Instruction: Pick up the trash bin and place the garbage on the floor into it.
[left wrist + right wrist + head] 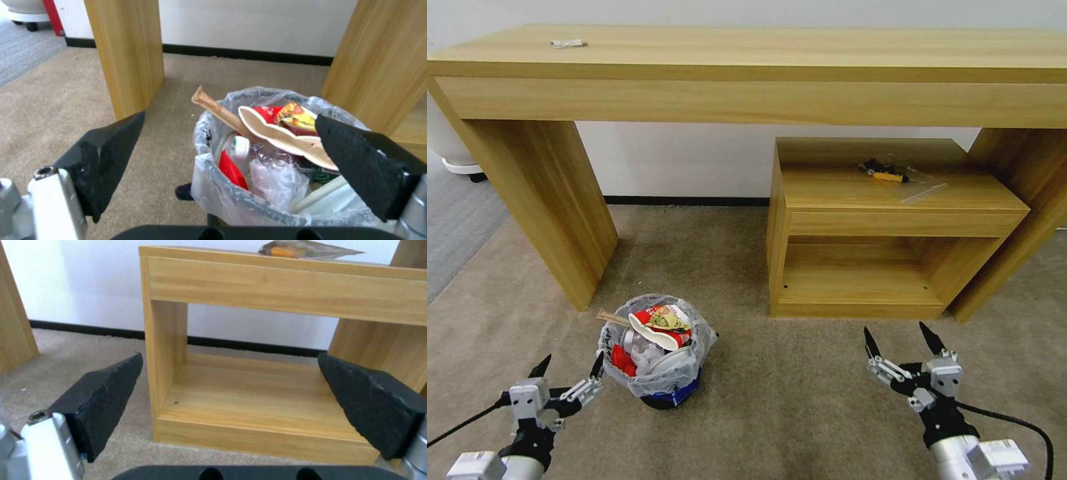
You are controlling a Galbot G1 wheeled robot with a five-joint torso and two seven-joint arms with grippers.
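The trash bin (pixel 657 373) is sitting just beyond the left gripper's (pixel 568 370) wide-open, empty fingers, brimming with garbage (pixel 657 333), while the right gripper (pixel 902 340) is hanging open and empty.

Trash bin (pixel 657 383) liner — crinkly glossy plastic; desk (pixel 747 73) smooth, seemingly laminated wood; carpet (pixel 774 400) matt.
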